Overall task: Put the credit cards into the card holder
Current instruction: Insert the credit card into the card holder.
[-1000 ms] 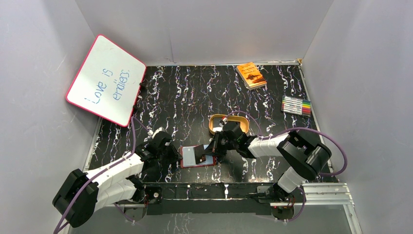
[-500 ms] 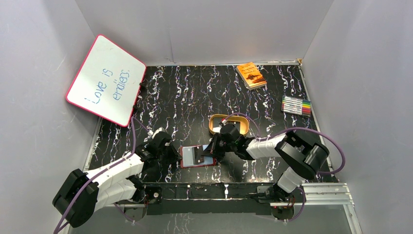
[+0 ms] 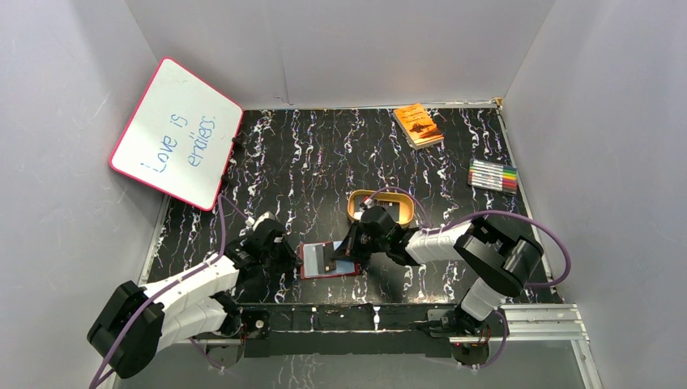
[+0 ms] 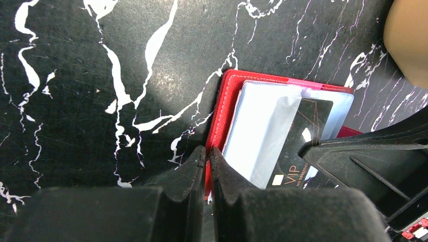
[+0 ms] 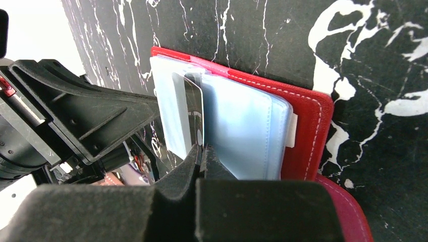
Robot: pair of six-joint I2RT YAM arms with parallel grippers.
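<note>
Open card holder [image 4: 228, 108], black card [image 4: 308, 126] seemingly partway inside

In the overhead view, the wallet [image 3: 324, 275] at lower centre is partly covered by the left gripper [image 3: 295, 258] and the right gripper [image 3: 350, 254], and its cards are too small to tell apart. From the left wrist, the black card [image 4: 298, 126] is hidden at its lower right behind the right gripper. A tan shape [image 4: 406, 40] is cut off at the upper right corner.

Your left arm [image 3: 194, 284] and right arm [image 3: 437, 241] wear white shells on black joints, each trailing a purple cable [image 3: 566, 263] (the right's bulges toward three o'clock); fingers [image 4: 181, 184] matte black
</note>
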